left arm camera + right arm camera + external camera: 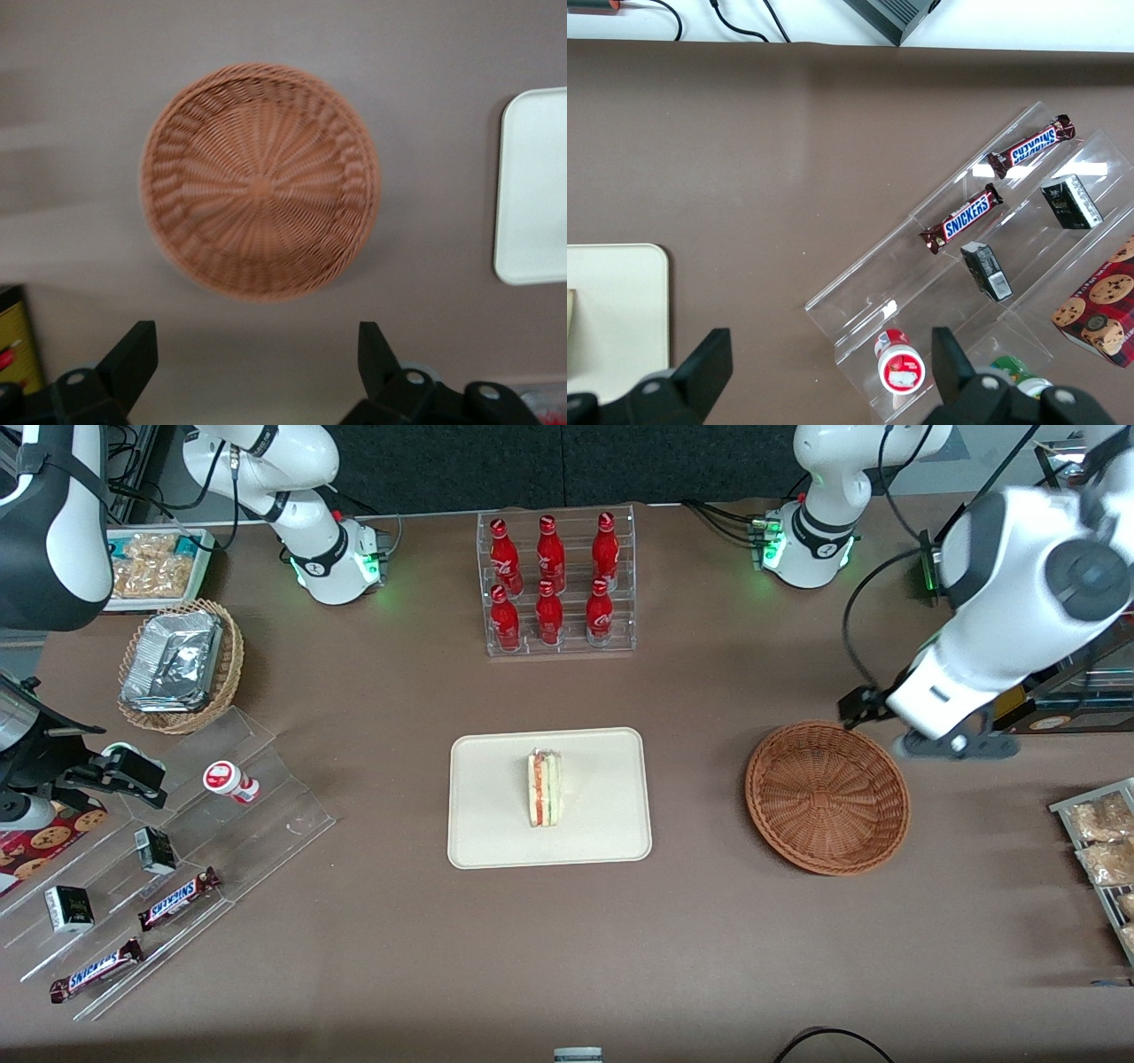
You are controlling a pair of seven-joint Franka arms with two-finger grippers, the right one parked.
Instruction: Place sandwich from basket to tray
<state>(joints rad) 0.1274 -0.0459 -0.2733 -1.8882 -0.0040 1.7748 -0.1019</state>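
The sandwich (544,788), a white bread wedge with orange-red and green layers, lies near the middle of the cream tray (496,815). The reddish-brown wicker basket (827,797) stands beside the tray toward the working arm's end of the table, with nothing in it. My left gripper (861,707) hangs above the table by the basket's rim, farther from the front camera than the basket. In the left wrist view the gripper (255,343) is open with nothing between its fingers, and the basket (260,181) and an edge of the tray (536,186) show below.
A clear rack of red bottles (556,584) stands farther back than the tray. A tan wicker basket with foil trays (182,664) and a clear stepped stand with Snickers bars (177,895) sit toward the parked arm's end. Snack packs (1103,833) lie at the working arm's end.
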